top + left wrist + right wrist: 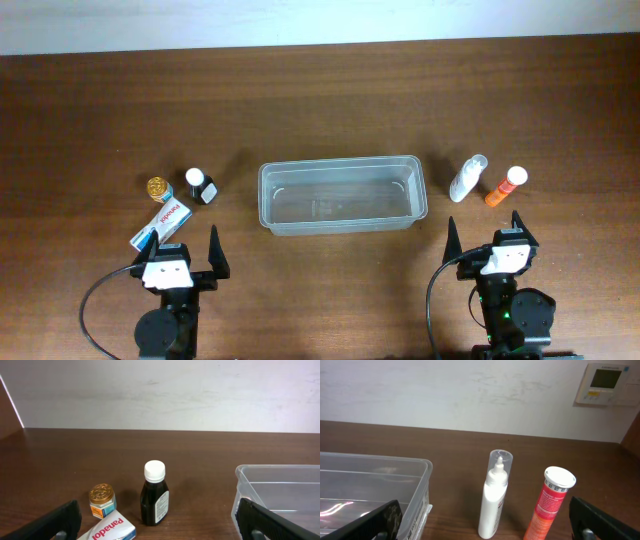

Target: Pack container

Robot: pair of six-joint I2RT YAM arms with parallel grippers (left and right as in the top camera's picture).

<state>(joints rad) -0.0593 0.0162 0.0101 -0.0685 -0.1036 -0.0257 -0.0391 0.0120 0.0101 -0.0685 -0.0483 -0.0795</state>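
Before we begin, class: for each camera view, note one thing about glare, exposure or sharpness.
Overhead: pale glare streaks on the container floor, the wall strip at the top washed out. Left wrist: the dark bottle is sharp, the near fingers soft and dark. Right wrist: pinkish glints inside the container, the white bottle sharp.

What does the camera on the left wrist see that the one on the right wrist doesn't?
Only the left wrist: a gold-lidded jar, a dark bottle with a white cap and a Panadol box. Only the right wrist: a white squeeze bottle, an orange tube and a wall panel. Both: the clear container and the brown table.
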